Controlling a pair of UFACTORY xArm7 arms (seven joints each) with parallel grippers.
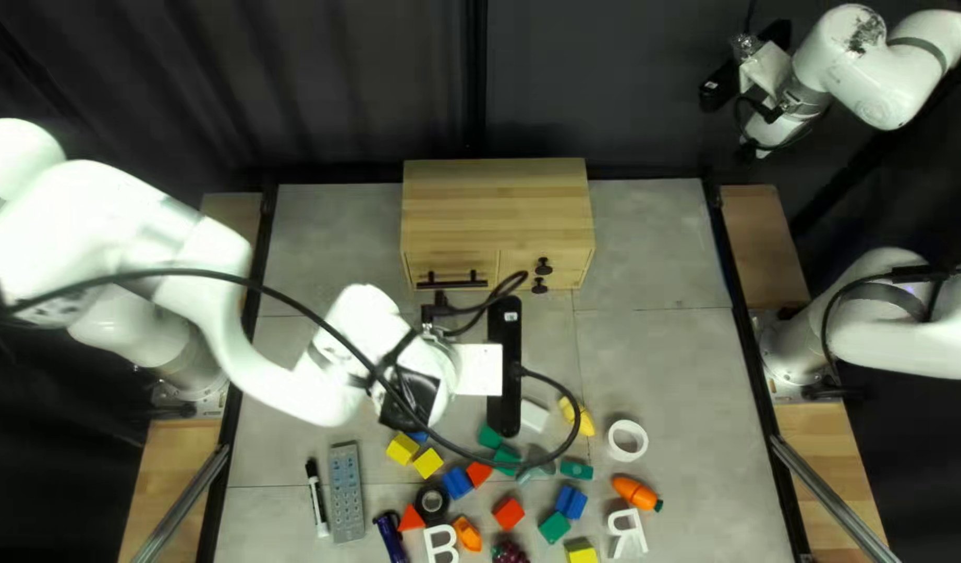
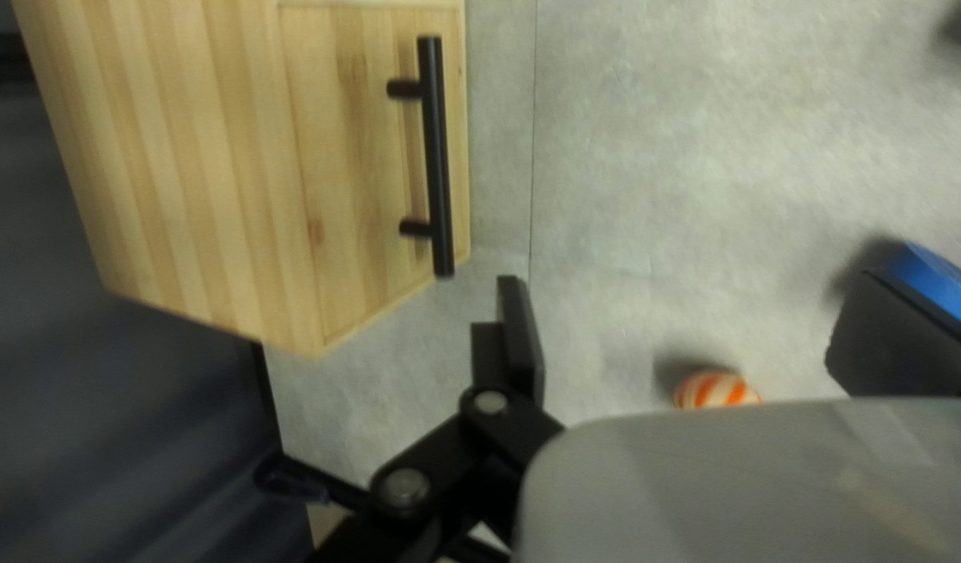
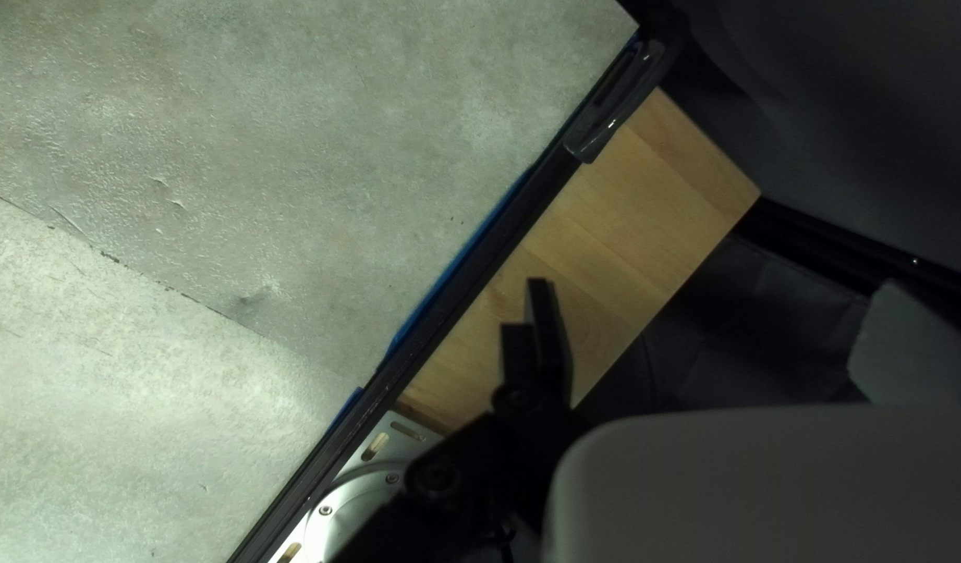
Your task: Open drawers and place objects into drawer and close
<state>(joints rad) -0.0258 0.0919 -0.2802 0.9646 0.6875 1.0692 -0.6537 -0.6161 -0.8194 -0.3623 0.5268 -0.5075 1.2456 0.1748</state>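
Note:
The wooden cabinet stands at the table's far edge, its drawer front flush, with a black bar handle. My left gripper hangs in front of it, fingertips hidden from above. Seen from the left wrist, my left gripper is open and empty, the bar handle ahead of and beside one finger. An orange-and-white striped ball lies below, between the fingers. My right gripper is raised beyond the far right table corner; in its wrist view the right gripper is open and empty.
Small toys and blocks crowd the near half, including a carrot, white ring, grey remote and marker. Two round knobs are on the cabinet's right half. A loose cable arches over the left arm.

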